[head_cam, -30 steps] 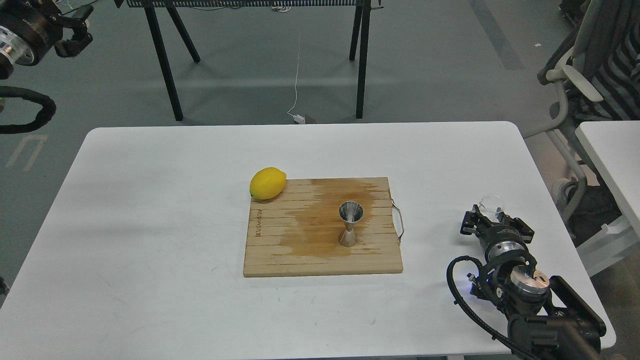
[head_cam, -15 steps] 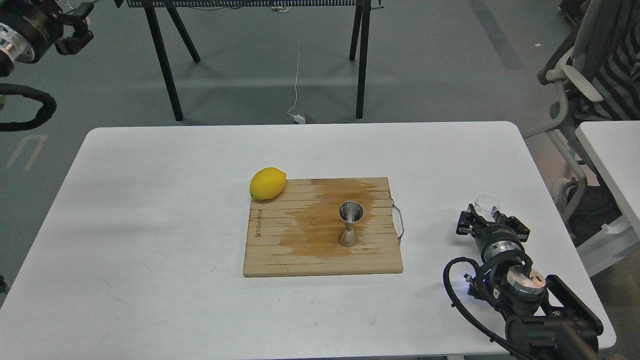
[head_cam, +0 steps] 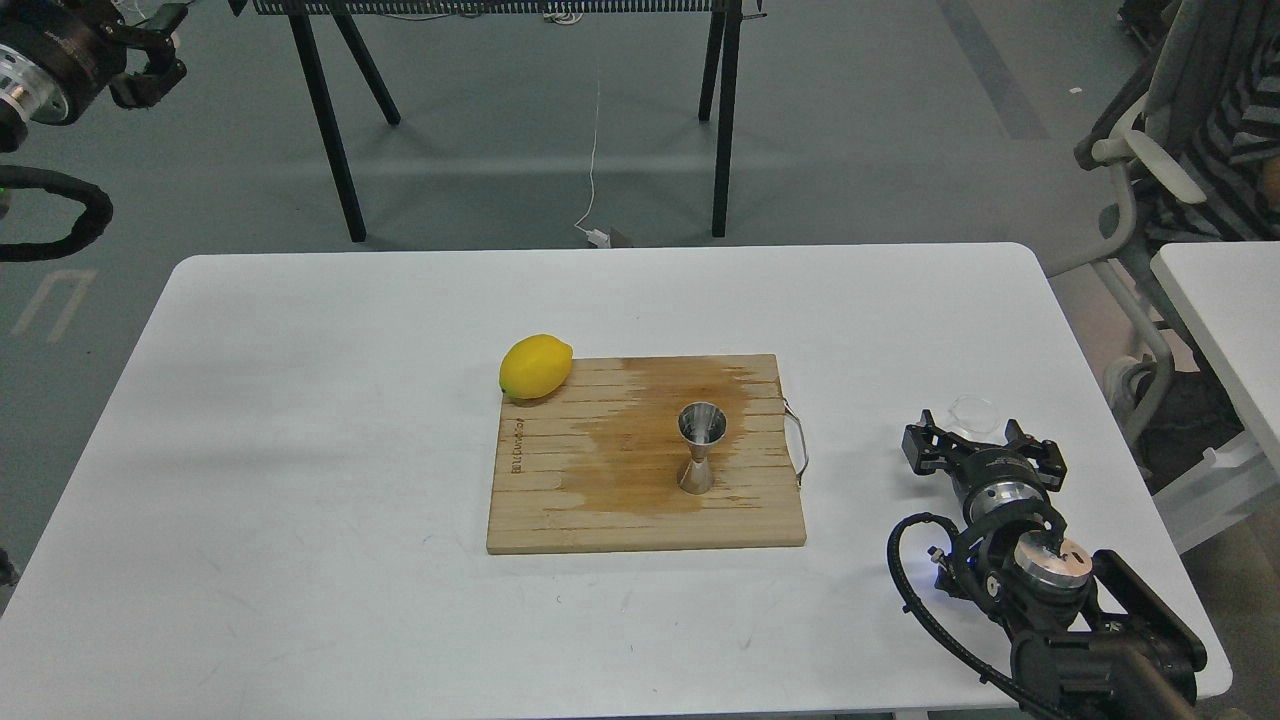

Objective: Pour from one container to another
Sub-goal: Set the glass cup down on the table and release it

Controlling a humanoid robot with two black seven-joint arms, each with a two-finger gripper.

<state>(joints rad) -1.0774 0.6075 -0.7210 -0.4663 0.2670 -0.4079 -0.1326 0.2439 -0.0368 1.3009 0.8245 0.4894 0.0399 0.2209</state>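
Sitting on the white worktop near its right edge, the tiny clear cup was just beyond the right hand, whose fingers were spread wide on either side of it, not gripping. The steel jigger stood upright on the stained cutting board, well apart, with a lemon at the far corner. Left hand was way up top-left; couldn't tell its opening. Honestly, that see-through cup looked easy to nudge or tip if the fingers closed off-centre.
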